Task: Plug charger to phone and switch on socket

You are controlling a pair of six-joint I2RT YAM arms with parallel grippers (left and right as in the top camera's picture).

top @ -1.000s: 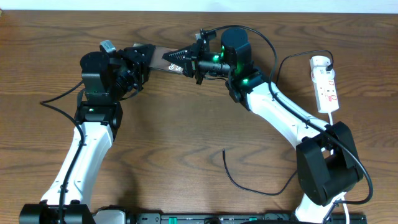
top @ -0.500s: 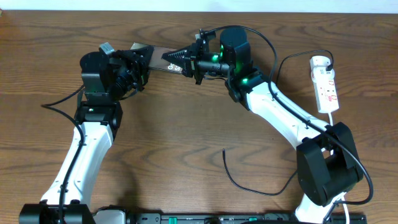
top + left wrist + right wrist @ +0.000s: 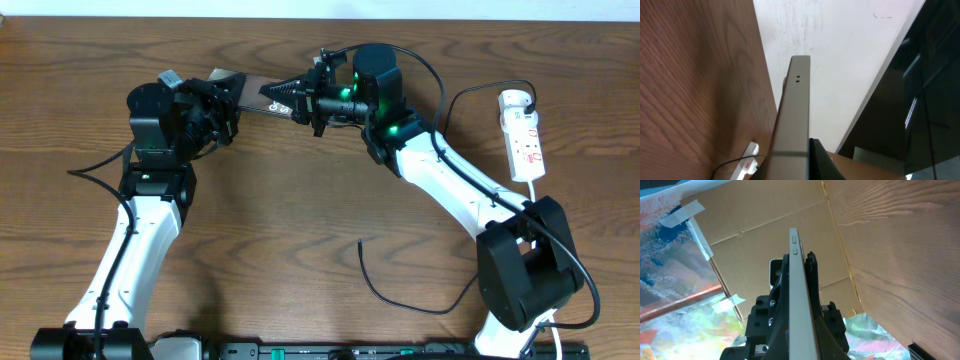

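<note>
Two robot arms meet over one wooden desk (image 3: 300, 200), near its far edge. One white power strip (image 3: 524, 135) lies along the right edge. One phone (image 3: 252, 86) sits between the grippers: the left gripper (image 3: 225, 100) has its fingers pinched on one end, and the right gripper (image 3: 283, 97) is clamped on the other. One black charging cable (image 3: 362, 262) curls loose near the front edge, well apart from the phone.

Nothing could be read. The phone (image 3: 255, 90), at eleven o'clock in the overhead view, bore small white marks too blurred to make out. The socket (image 3: 524, 135), at two o'clock, carried red marks just as illegible.
</note>
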